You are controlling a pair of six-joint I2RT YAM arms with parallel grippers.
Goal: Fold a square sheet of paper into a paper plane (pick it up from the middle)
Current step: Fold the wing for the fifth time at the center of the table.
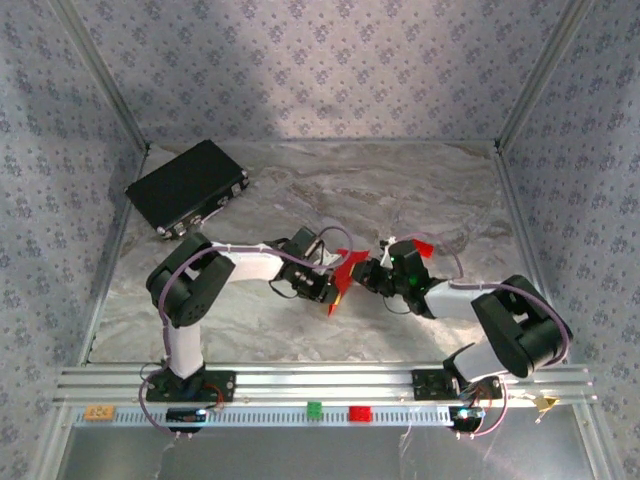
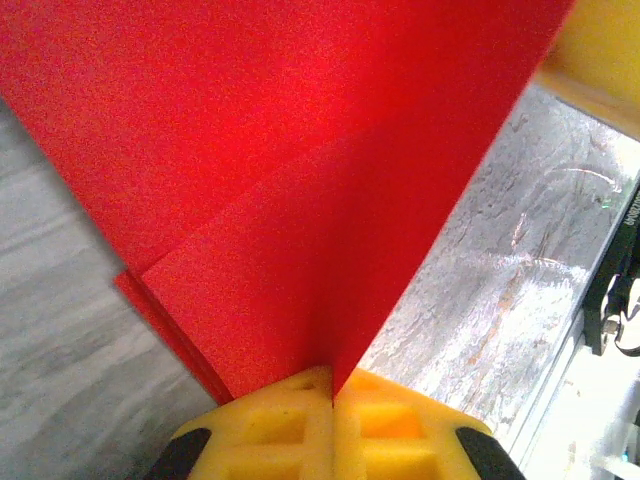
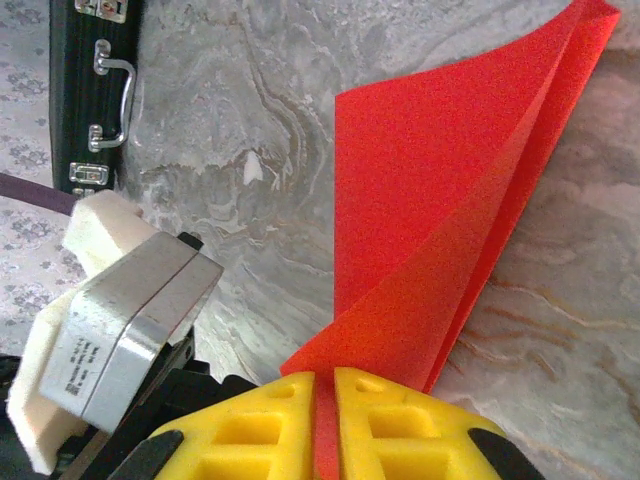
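Note:
The square sheet of paper (image 1: 349, 268) is bright red and folded into layers, held up above the middle of the table between both grippers. My left gripper (image 1: 333, 284) is shut on its lower edge. In the left wrist view the yellow fingers (image 2: 290, 430) meet on the sheet of paper (image 2: 300, 190), which fans upward. My right gripper (image 1: 373, 272) is shut on the other side. In the right wrist view the paper (image 3: 450, 200) runs down between the yellow fingertips (image 3: 260, 430). A red corner (image 1: 422, 245) sticks out beside the right wrist.
A big flat black box (image 1: 188, 187) lies at the back left and also appears in the right wrist view as the black box (image 3: 85, 90). A small green block (image 1: 314, 409) and a small red block (image 1: 359, 412) sit on the front rail. Patterned walls close in the marble table (image 1: 420, 190).

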